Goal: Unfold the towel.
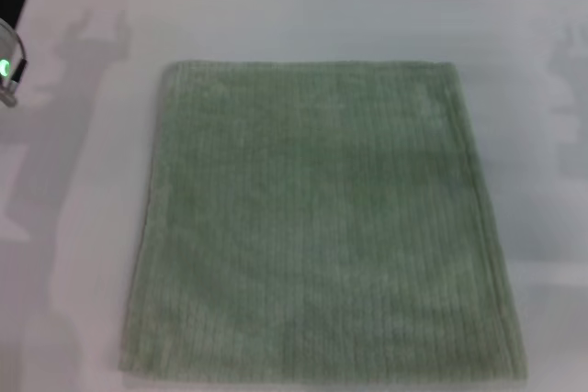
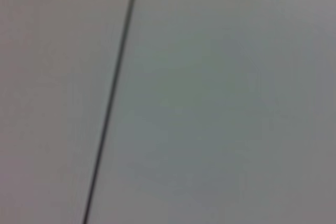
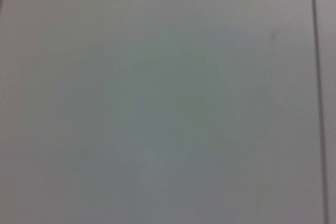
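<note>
1. On the white counter (image 1: 83,227), the towel (image 1: 322,227) is laid flat in one roughly square sheet, its near edge reaching the bottom of the head view.
2. At the far left edge, a small part of the left arm (image 1: 9,66) is seen, clear of the towel.
3. Neither gripper is shown, so the jaws' state cannot be told.
4. Only a plain grey surface crossed by thin dark lines is seen in both wrist views.

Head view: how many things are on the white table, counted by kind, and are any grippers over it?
Sage-green ribbed terry towel, lying flat and spread out: 1
White table under it: 1
Part of the left arm at the table's far left edge: 1
Grippers over the towel: 0
Total: 3
</note>
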